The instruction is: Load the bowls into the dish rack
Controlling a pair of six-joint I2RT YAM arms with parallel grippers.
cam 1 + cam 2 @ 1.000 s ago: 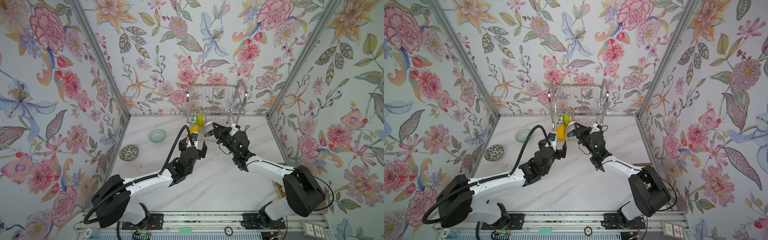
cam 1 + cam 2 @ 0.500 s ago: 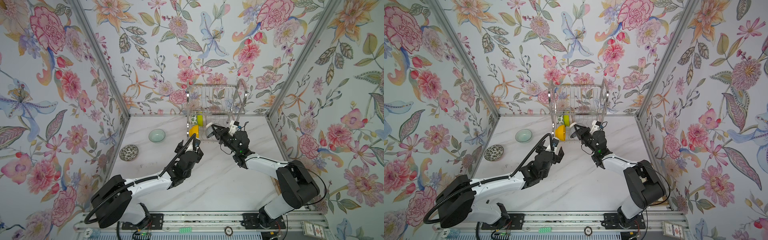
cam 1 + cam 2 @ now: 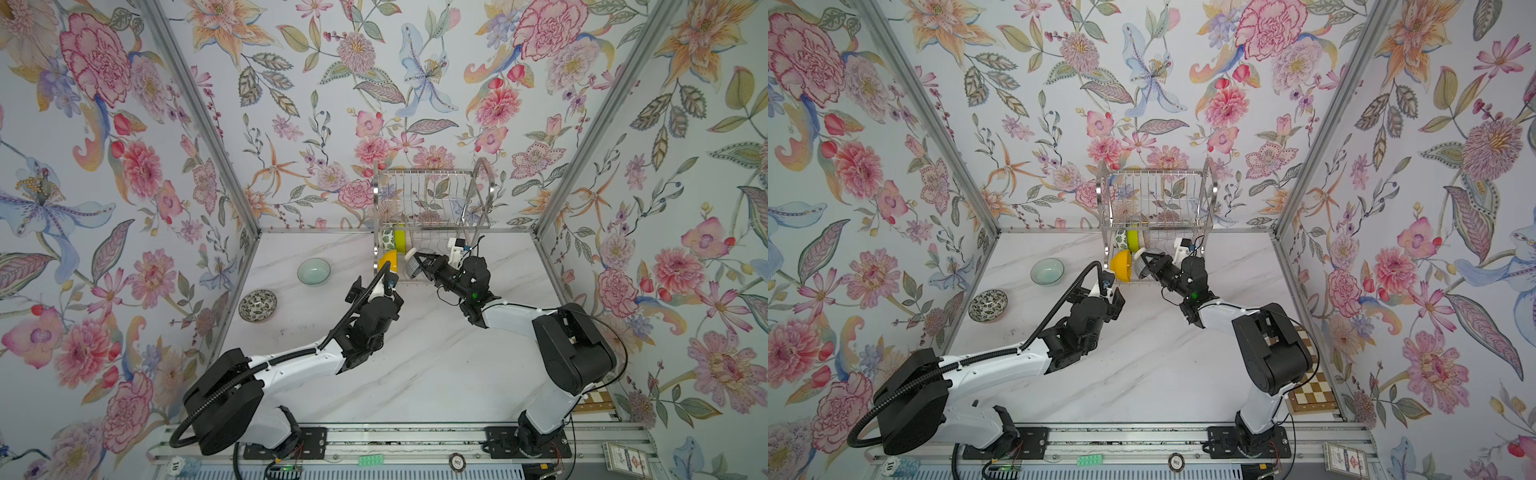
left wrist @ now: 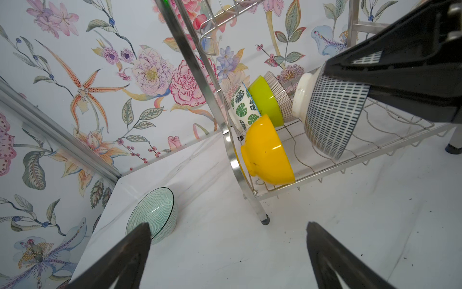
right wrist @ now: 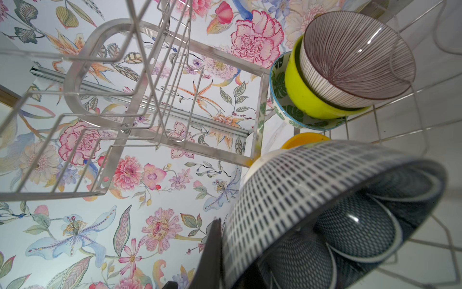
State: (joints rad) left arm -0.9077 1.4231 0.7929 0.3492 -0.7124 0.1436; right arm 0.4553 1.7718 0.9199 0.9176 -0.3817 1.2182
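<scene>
The dish rack (image 3: 432,195) (image 3: 1158,195) stands at the back wall. On its lower tier lean a green-leaf bowl (image 4: 241,107), a lime bowl (image 4: 266,100), a pink striped bowl (image 5: 355,55) and an orange-yellow bowl (image 4: 267,152) (image 3: 387,259). My right gripper (image 3: 419,264) (image 5: 237,240) is shut on the rim of the dark navy bowl (image 5: 325,195) (image 4: 327,115), held tilted over that tier beside the yellow one. My left gripper (image 4: 228,240) (image 3: 1100,297) hangs open and empty over the table before the rack's left leg. A celadon bowl (image 3: 313,271) and a speckled bowl (image 3: 257,305) sit on the table at the left.
The rack's upper tier (image 5: 100,100) hangs above the right gripper. A wooden chessboard (image 3: 1312,390) lies at the front right behind the right arm's base. Floral walls close in three sides of the marble table (image 3: 415,374).
My left gripper has drawn back from the orange-yellow bowl, which stays in the rack. My right gripper has carried the navy bowl slightly further into the lower tier.
</scene>
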